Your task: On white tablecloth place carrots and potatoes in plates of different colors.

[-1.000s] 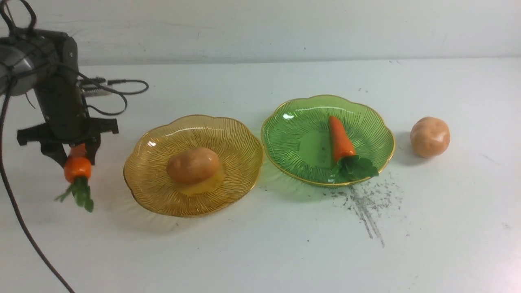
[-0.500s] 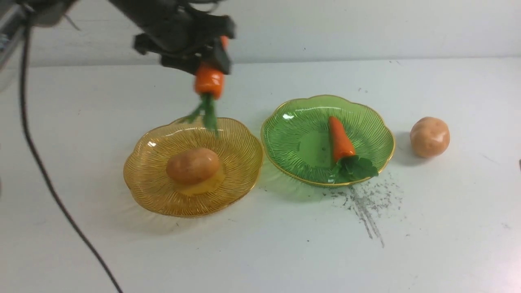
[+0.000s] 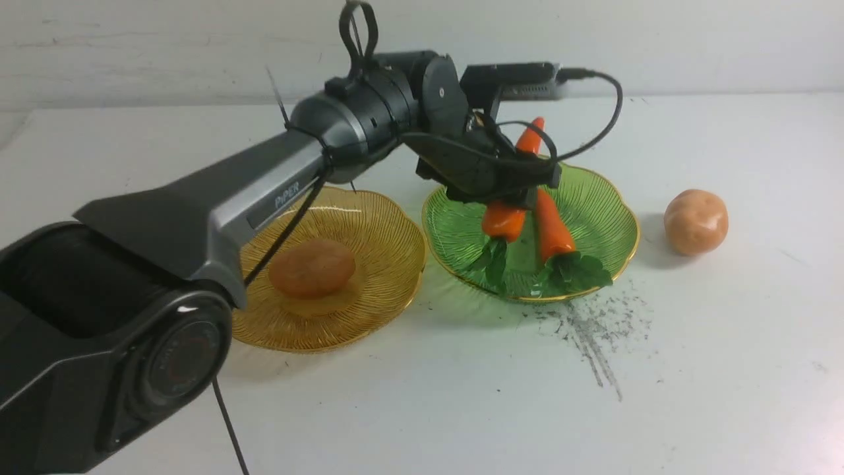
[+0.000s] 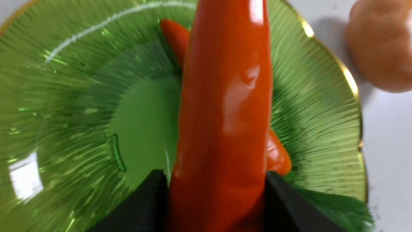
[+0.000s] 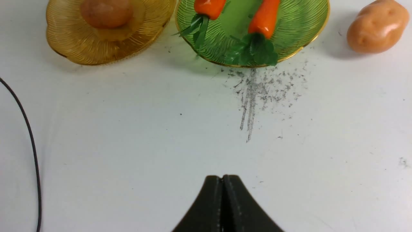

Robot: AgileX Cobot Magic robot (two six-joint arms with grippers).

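My left gripper (image 3: 511, 192) is shut on a glossy orange carrot (image 3: 504, 220), tip up and leaves hanging down into the green plate (image 3: 620, 224). In the left wrist view that carrot (image 4: 225, 112) fills the gap between the black fingers (image 4: 283, 203) of the left gripper (image 4: 216, 180). A second carrot (image 3: 552, 231) lies in the same plate. One potato (image 3: 311, 267) sits in the amber plate (image 3: 389, 231). Another potato (image 3: 695, 221) rests on the white tablecloth (image 3: 428, 396), right of the green plate. My right gripper (image 5: 222, 180) is shut and empty above bare cloth.
A thin black cable (image 5: 32, 145) runs over the cloth on the left, near the amber plate (image 5: 64, 48). Grey scuff marks (image 3: 593, 336) lie in front of the green plate. My left arm (image 3: 264, 191) stretches across above the amber plate. A pale wall closes the back.
The left arm has carried the carrot from the far left, up over the amber plate, and down over the green plate. The right gripper stays shut.
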